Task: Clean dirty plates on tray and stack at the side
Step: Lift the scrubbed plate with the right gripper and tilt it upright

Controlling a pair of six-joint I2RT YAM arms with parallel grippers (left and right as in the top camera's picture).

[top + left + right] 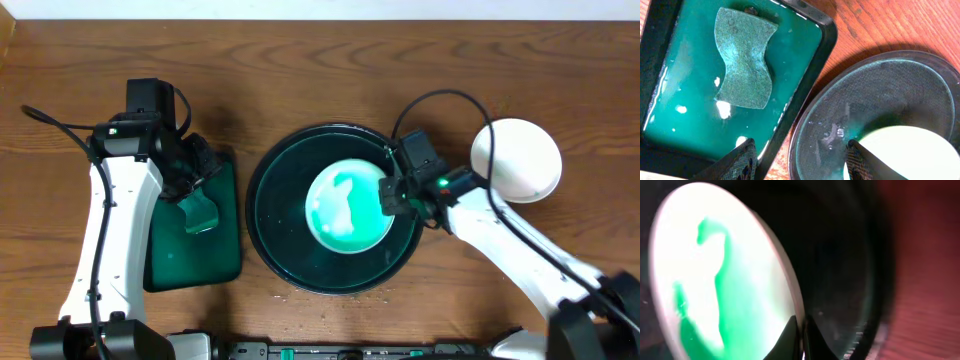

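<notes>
A pale mint plate smeared with green is held up over the round dark tray. My right gripper is shut on the plate's right rim; in the right wrist view the fingertips pinch the rim of this plate. A white plate rests on the table to the right of the tray. My left gripper stands open with nothing between its fingers, above the edge where the rectangular tray meets the round tray. In the overhead view the left gripper hovers over the rectangular tray.
The small rectangular dark green tray holds green liquid, and a green sponge lies flat in it, apart from the left fingers. Bare wooden table surrounds both trays.
</notes>
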